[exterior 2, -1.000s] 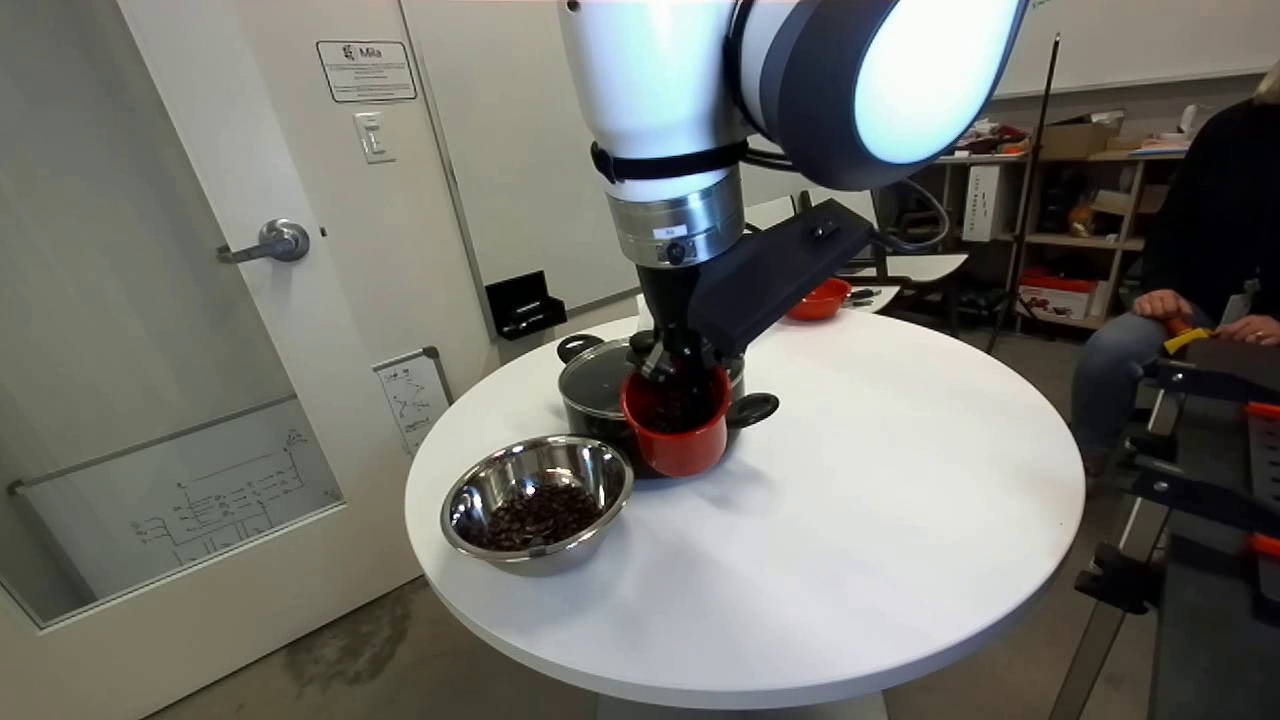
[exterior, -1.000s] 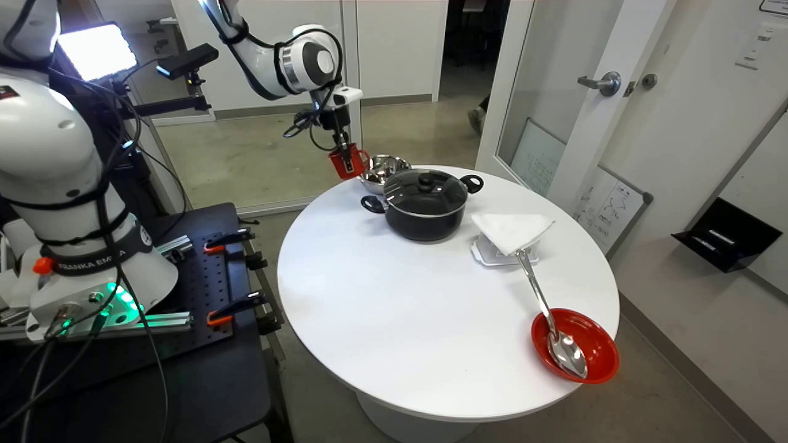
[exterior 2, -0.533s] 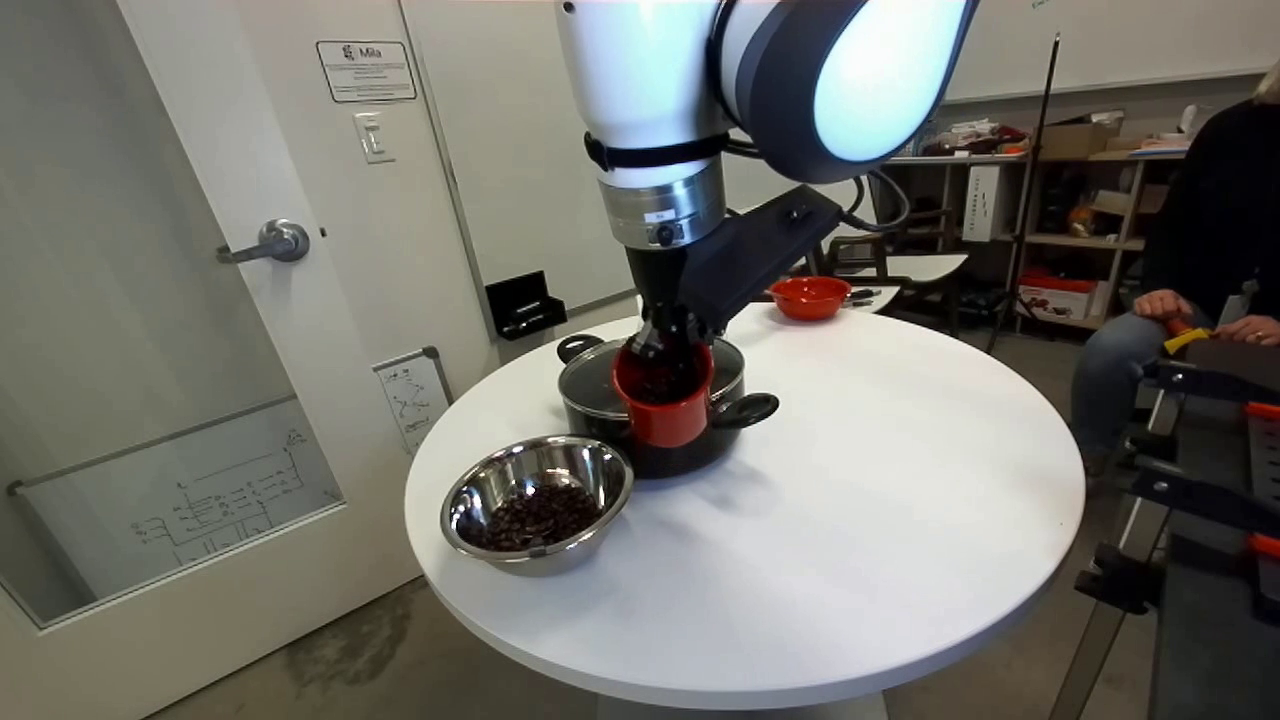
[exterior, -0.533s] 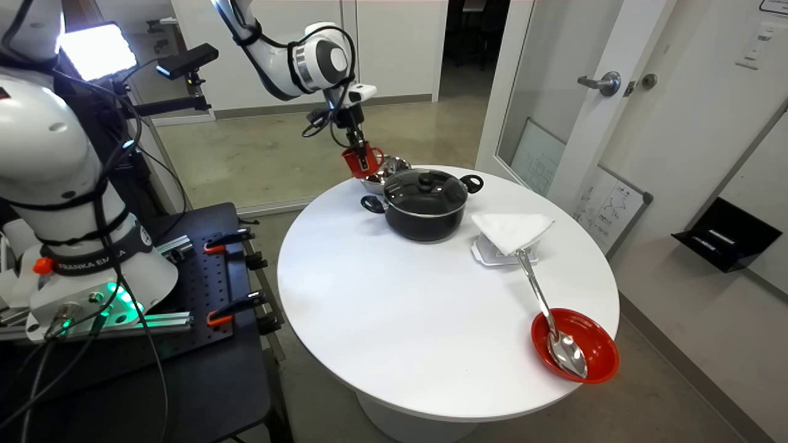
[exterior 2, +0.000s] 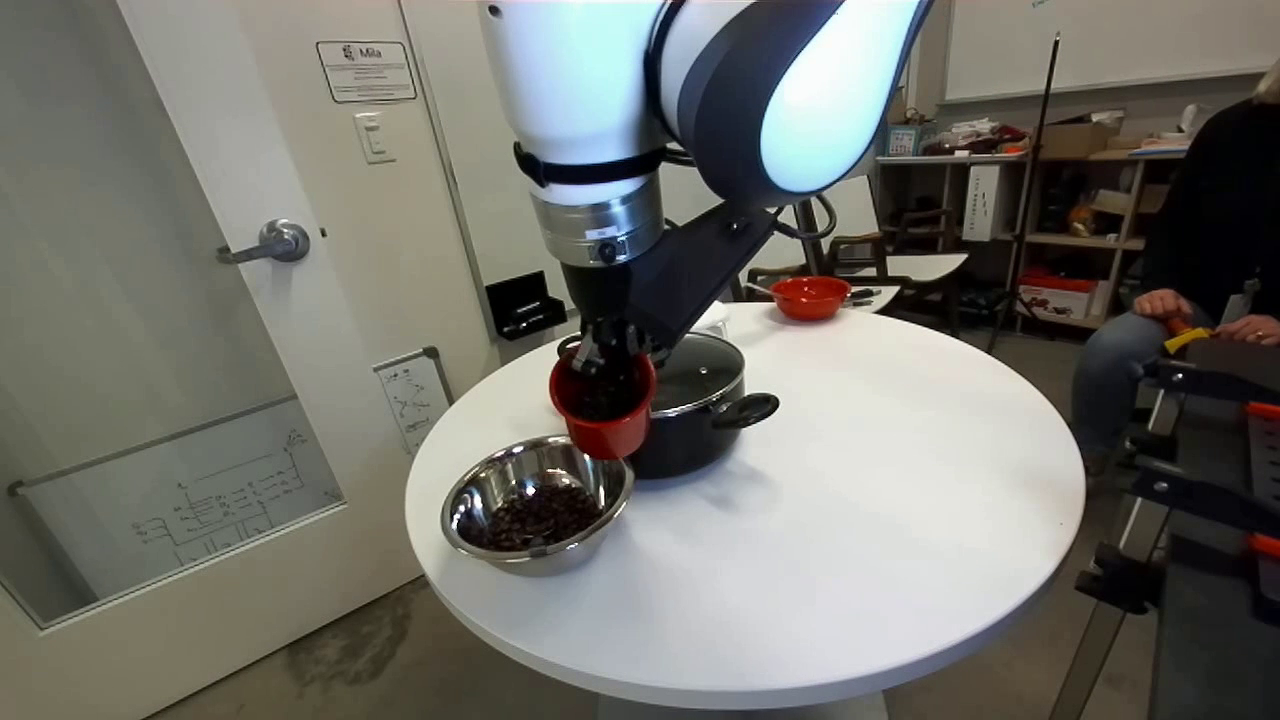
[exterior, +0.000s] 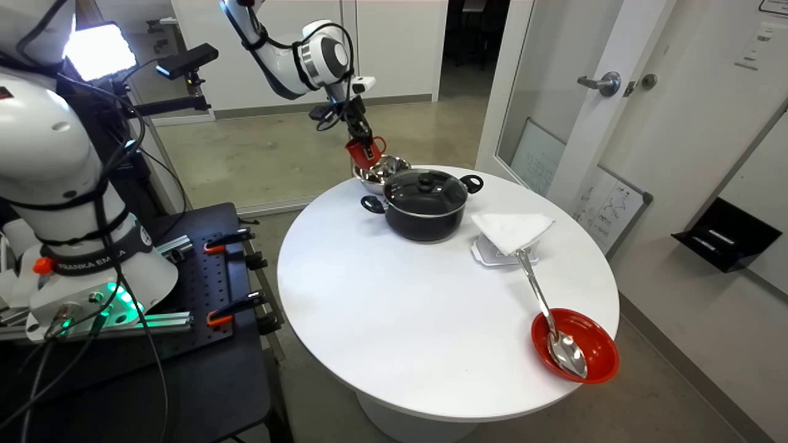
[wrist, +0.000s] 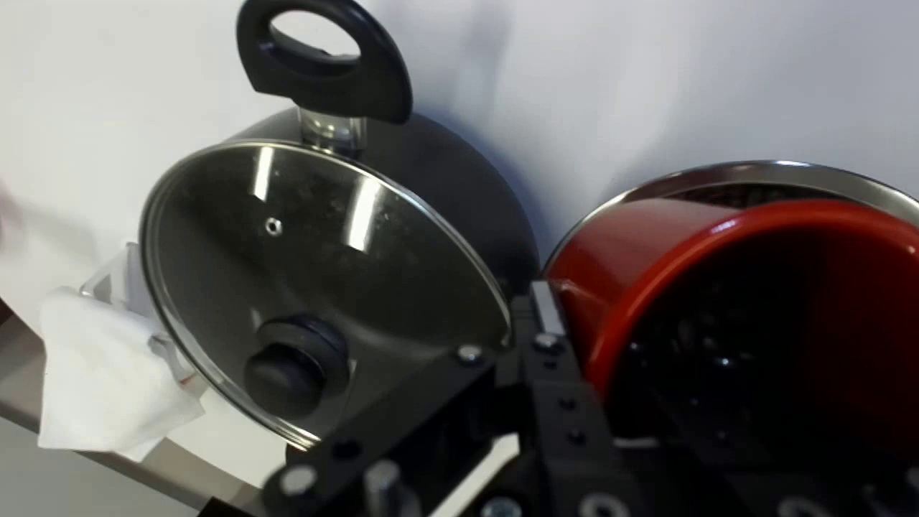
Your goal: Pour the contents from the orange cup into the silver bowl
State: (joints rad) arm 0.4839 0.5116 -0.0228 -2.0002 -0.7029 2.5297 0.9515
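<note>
The task looks past the lift and short of a finished pour. The silver metal bowl (exterior 2: 545, 564) sits below the pincer (exterior: 368, 147) and near it. The red-orange mug (exterior 2: 608, 440) hangs in the pincer, which pinches its wall: a finger (wrist: 548, 309) lies against the outside, its mate apparently inside. The mug is tilted near the bowl's rim, its mouth more up than down, and nothing is seen falling. What look like dark beans (exterior 2: 540, 518) cover the bowl's floor; whether they came from the mug I cannot tell. More can be seen in the mug. What seems left is to carry the mouth over the bowl and tip further.

Behind the pincer, in an exterior view, stands a glazed door (exterior 2: 170, 300); well apart from the pincer a person (exterior 2: 1210, 210) sits. Under the pincer spreads a round white table (exterior: 418, 332). Just beside the pincer and lower is a black two-handled pot (exterior: 425, 227) with a glass lid (exterior: 425, 195). Far across from the pincer lies a shallow red bowl (exterior: 597, 347); nearer, past the pot, a white cloth (exterior: 514, 229) drapes a clear container (exterior: 489, 254). A silver spoon (exterior: 569, 354) rests in the red bowl, handle toward the cloth.
</note>
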